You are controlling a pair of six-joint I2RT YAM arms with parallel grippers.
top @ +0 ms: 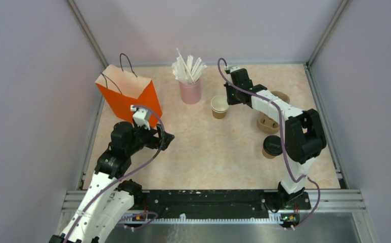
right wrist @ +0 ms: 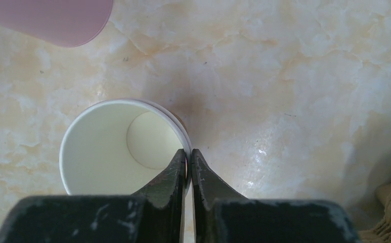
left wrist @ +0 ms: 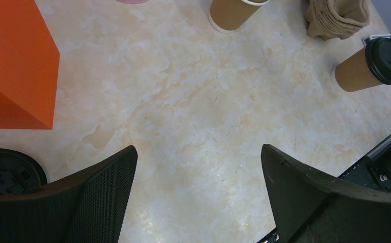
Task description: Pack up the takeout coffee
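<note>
- Your right gripper (right wrist: 188, 167) is pinched almost shut on the near wall of the open cup (right wrist: 125, 147), with one finger inside the white lining and one outside.
- That cup stands upright on the bench (right wrist: 294, 101), just beside the pink cup of straws (right wrist: 46, 20). It has no lid.
- Risk: gripping one thin paper wall may crease the rim, or let the cup swing and slip when you lift.
- Risk: drifting toward the pink cup could knock the straws over.
- The lidded cup (top: 271, 146) stands near the right arm's base, beside the cup carrier (top: 269, 123) and well apart from both grippers.
- Your left gripper (left wrist: 198, 152) is wide open and holds nothing. It hovers over bare bench near the orange bag (left wrist: 16, 66).
</note>
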